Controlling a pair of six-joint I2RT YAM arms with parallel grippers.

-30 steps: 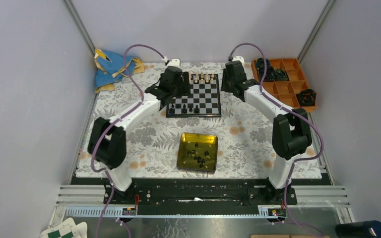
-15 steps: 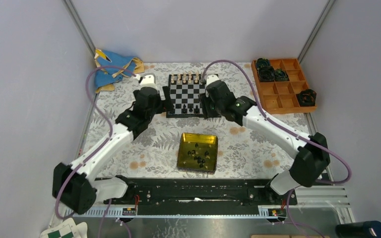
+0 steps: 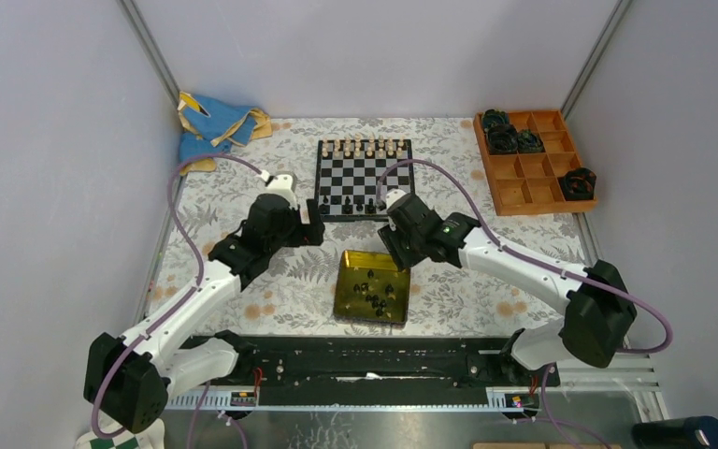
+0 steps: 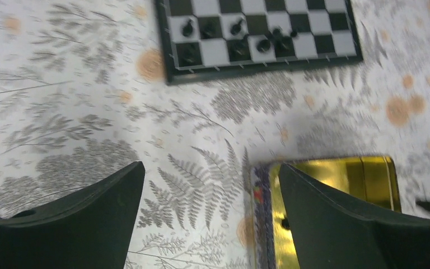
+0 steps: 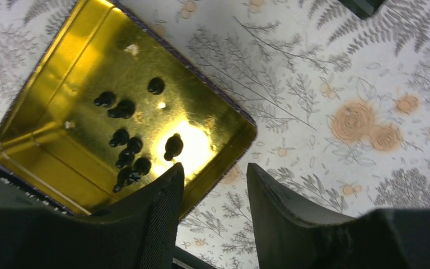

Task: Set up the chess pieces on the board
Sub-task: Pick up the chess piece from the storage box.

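Left gripper (image 3: 313,234) and right gripper (image 3: 394,248) are now back from board (image 3: 365,178) at tin (image 3: 345,281), left beside it, right above it, jaws open and empty; next job is grabbing a black piece (image 5: 172,147).

My table (image 3: 243,271), under its floral cover, carries the board (image 3: 365,178) at twelve o'clock and the yellow tin (image 3: 360,264) at six, nearer me. An orange tray (image 3: 524,182) lies at two o'clock, and a crumpled blue rag (image 3: 208,126) at ten.
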